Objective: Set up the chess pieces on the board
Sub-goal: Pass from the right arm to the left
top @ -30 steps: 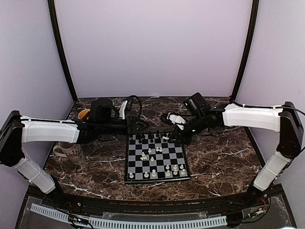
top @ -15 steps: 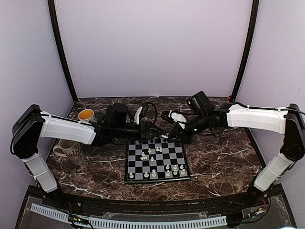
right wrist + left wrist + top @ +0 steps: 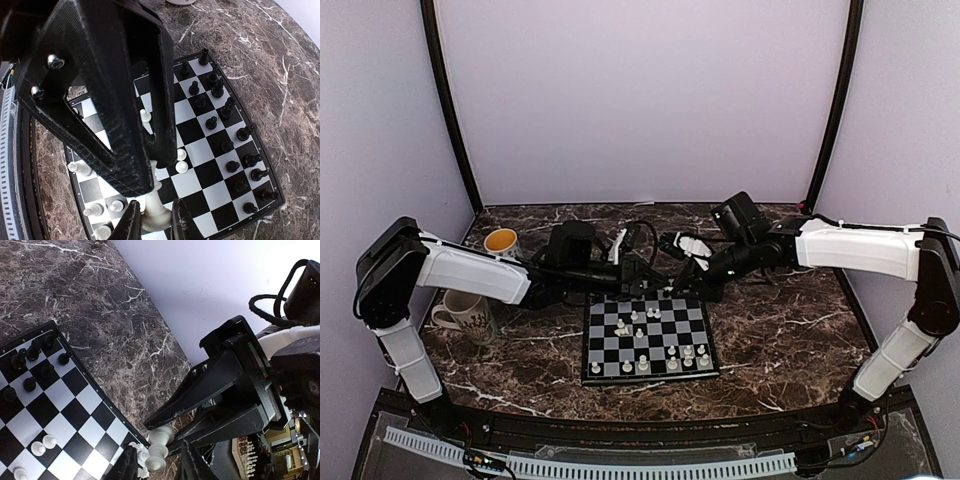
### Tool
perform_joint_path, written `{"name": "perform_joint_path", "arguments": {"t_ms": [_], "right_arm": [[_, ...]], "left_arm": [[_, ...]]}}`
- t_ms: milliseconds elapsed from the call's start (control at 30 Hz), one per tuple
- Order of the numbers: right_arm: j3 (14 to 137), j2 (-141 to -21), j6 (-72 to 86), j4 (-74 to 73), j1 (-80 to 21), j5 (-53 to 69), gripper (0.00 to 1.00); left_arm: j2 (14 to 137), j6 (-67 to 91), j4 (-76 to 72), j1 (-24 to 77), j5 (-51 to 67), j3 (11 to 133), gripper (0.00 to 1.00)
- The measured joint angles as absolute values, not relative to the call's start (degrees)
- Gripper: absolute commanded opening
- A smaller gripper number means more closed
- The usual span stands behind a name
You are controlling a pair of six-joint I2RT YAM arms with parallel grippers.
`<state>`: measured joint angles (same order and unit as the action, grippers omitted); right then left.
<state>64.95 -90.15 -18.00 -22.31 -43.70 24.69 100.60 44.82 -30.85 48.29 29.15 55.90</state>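
The board (image 3: 665, 331) lies mid-table. Black chess pieces (image 3: 632, 288) fill its far rows, and white ones (image 3: 672, 360) stand scattered over the middle and near rows. Both grippers meet over the board's far edge. My right gripper (image 3: 152, 220) is shut on the base of a white piece (image 3: 156, 212). That white piece (image 3: 159, 447) points into my left gripper (image 3: 157, 467). The left jaws stand either side of its top, and a gap still shows. From the top view the left gripper (image 3: 645, 283) and the right gripper (image 3: 672, 287) are almost touching.
A mug with a yellow inside (image 3: 500, 241) stands at the back left. A white printed mug (image 3: 465, 318) stands left of the board, under the left arm. The back wall rises close behind the grippers.
The left arm has swung right along the board's far edge to the right gripper, and its jaws have narrowed round the white piece. The right gripper has barely moved.
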Motion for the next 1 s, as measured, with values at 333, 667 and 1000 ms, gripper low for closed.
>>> {"name": "perform_joint_path", "arguments": {"t_ms": [333,667,1000], "right_arm": [[64.9,-90.1,-18.1,-22.3,-43.7,24.7,0.19],[64.8,-90.1,-18.2,-22.3,-43.7,24.6,0.27],[63.7,-88.4,-19.3,-22.2,-43.5,22.1,0.44]], "left_arm": [[101.7,45.9,-32.6,48.3,30.7,56.0,0.28],[102.3,46.7,-33.4,48.3,31.1,56.2,0.13],[100.3,38.7,-22.1,48.3,28.8,60.2,0.1]]}}
